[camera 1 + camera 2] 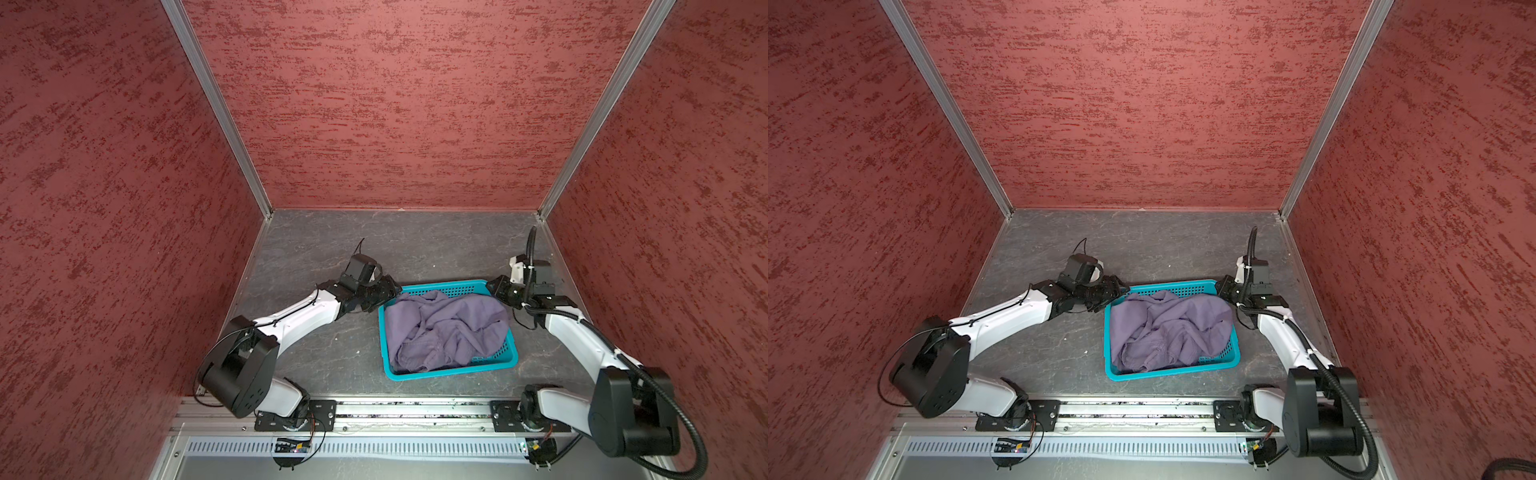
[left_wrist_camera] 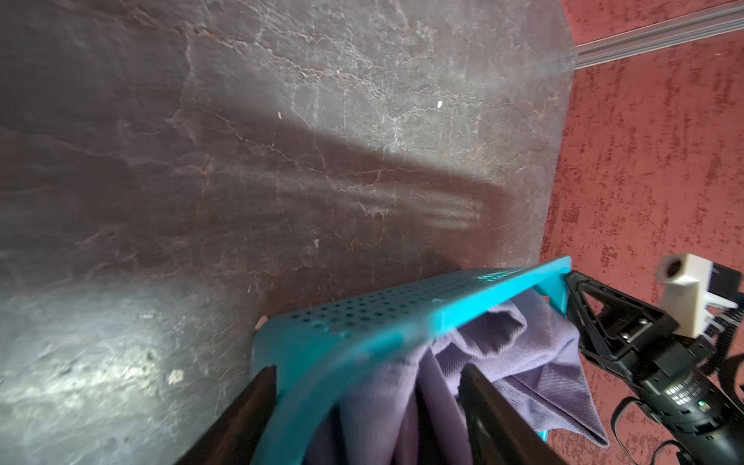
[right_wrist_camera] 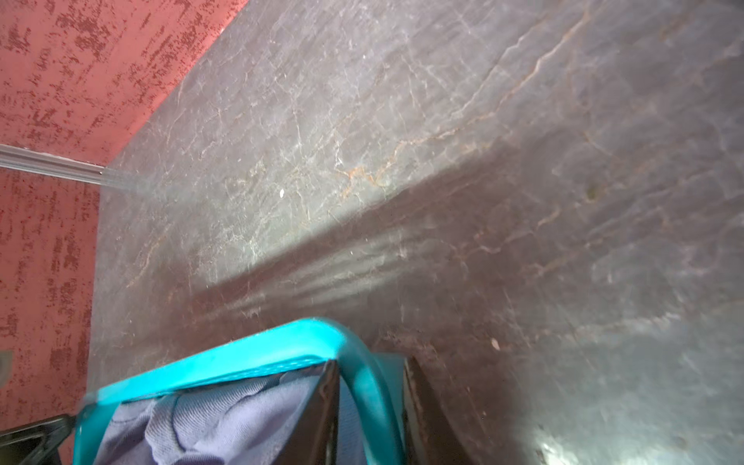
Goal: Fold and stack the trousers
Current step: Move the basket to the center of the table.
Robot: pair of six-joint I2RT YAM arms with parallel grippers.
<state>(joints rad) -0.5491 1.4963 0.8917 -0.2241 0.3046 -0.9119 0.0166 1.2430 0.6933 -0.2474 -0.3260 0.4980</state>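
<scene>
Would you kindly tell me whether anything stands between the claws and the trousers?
Yes, the teal basket. The trousers lie crumpled inside it, and the left claw and right claw each straddle its rim at a far corner, one finger outside the wall, one inside by the cloth.

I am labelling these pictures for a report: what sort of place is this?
Probably a robot test booth, not a home: red panel walls in metal framing, left arm and right arm mounted on a rail, and a basket of trousers on a grey table.
</scene>
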